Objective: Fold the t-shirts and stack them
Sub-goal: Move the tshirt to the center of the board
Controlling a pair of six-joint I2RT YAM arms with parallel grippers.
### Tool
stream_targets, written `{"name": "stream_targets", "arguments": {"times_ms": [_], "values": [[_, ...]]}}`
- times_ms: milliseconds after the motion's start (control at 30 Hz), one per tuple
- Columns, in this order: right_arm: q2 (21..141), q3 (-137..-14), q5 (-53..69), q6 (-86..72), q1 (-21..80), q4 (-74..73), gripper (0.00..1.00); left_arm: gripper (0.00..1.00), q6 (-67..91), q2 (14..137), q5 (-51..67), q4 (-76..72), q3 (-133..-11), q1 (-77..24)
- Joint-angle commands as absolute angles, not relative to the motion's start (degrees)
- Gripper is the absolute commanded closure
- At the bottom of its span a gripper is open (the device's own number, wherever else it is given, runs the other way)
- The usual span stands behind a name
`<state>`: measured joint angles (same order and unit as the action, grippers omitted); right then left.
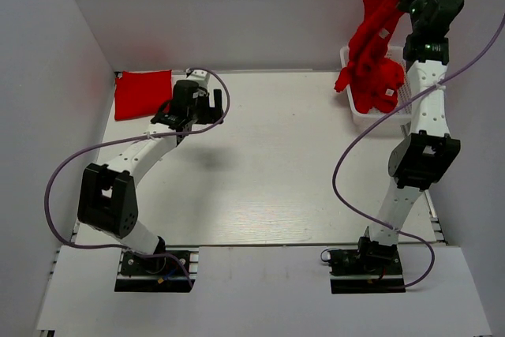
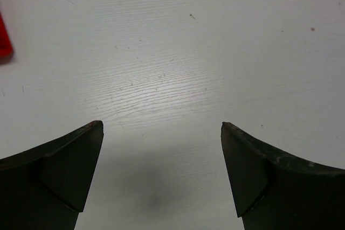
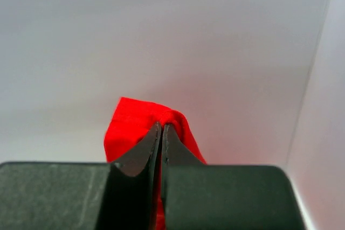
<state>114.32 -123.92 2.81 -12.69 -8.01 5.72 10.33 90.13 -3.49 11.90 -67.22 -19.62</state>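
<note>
1. Two arms share the scene. My right gripper (image 3: pixel 161 127) is clamped tight on a bunched fold of a bright red cloth t-shirt (image 1: pixel 377 33) and holds it high at the far right corner. The shirt's lower part trails into the white plastic mesh basket (image 1: pixel 387 118), onto a heap of red cloth (image 1: pixel 375 92).
2. My left gripper (image 2: pixel 161 125) hovers with its jaws spread wide and nothing between them. It is over the bare white table (image 1: pixel 276 171), just beside a folded red t-shirt (image 1: pixel 143 94) that lies flat at the far left corner.
3. I judge the hanging shirt light and wholly limp: it drapes and twists under its own weight and will not keep a shape unsupported.
4. A pinch on a bunch carries the shirt but leaves it crumpled. For folding I would take a shoulder seam or hem corner in each gripper, so the cloth spreads flat.
5. Snagging on the mesh, or dragging a second shirt out, looks to me the main risk.
</note>
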Motion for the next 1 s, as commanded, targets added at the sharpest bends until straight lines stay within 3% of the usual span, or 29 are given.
{"name": "stream_targets", "arguments": {"times_ms": [0, 500, 967], "values": [[112.76, -131.01, 7.1, -11.6, -8.0, 10.2, 1.0, 0.0, 9.93, 84.91, -2.2, 9.59, -65.57, -19.34], [106.88, -139.39, 21.89, -23.03, -4.14, 22.49, 1.0, 0.0, 9.93, 75.59, -3.25, 8.44, -59.6, -19.34], [106.52, -140.62, 27.51, -29.01, 10.71, 28.73, 1.0, 0.0, 12.04, 66.54, -5.0, 9.93, -54.76, -19.34]]}}
